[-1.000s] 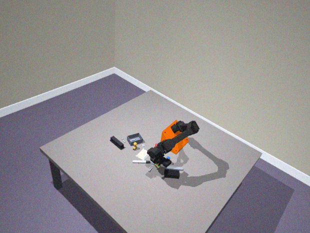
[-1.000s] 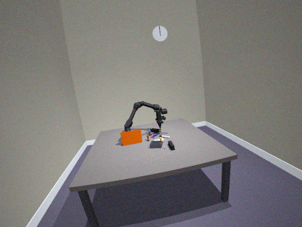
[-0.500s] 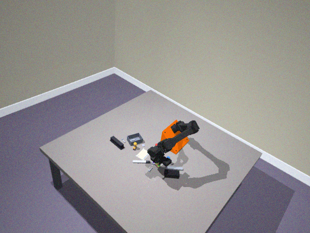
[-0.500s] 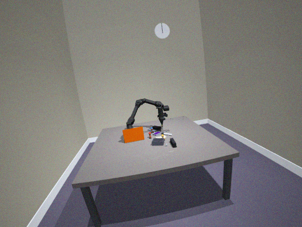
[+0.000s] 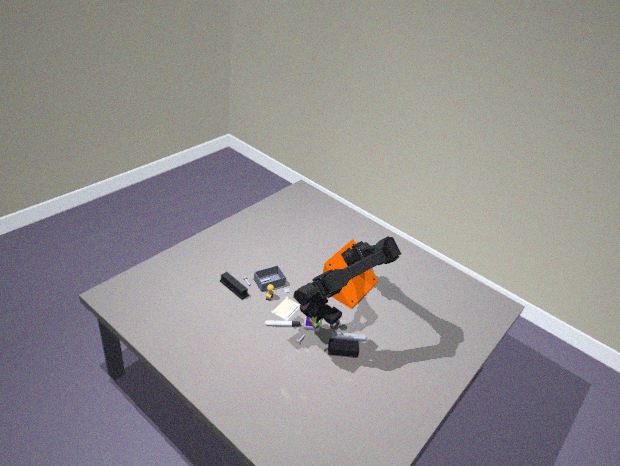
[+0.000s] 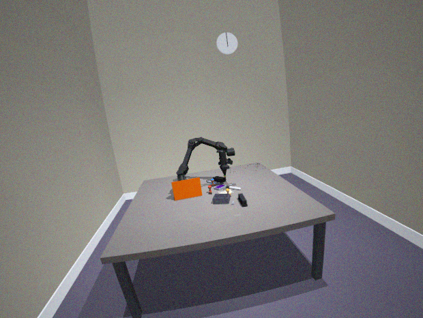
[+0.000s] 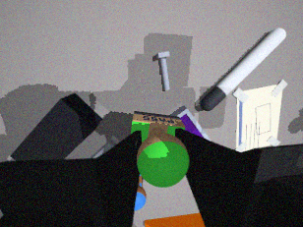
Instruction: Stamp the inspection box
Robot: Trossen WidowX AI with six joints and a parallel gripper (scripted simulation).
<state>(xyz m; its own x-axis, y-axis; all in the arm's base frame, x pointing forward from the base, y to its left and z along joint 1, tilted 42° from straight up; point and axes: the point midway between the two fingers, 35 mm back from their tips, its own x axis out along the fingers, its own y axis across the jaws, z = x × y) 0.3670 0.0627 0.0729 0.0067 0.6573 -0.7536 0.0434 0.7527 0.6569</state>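
My gripper (image 5: 314, 319) (image 6: 224, 176) (image 7: 157, 135) is shut on the green-knobbed stamp (image 7: 163, 163), whose wooden block shows lettering that looks like PASS upside down. The stamp is held above the bench, upright as far as I can tell. The purple ink pad (image 5: 308, 322) (image 6: 220, 187) (image 7: 191, 125) lies below and just right of the stamp in the wrist view, partly hidden by the stamp and a finger. The cream card (image 5: 285, 308) (image 7: 247, 104) is taped down further right. Its outlined inspection box (image 7: 263, 119) shows no print. The stamp's underside is hidden.
A white marker (image 5: 279, 323) (image 7: 251, 63) lies by the card and pad. A bolt (image 7: 164, 73) lies beyond the stamp. A black block (image 5: 343, 347) (image 7: 54, 129), a blue-knobbed stamp (image 7: 140, 199), a yellow-knobbed stamp (image 5: 270, 291), a red-knobbed stamp (image 6: 209, 189) and a grey tray (image 6: 221, 198) stand around.
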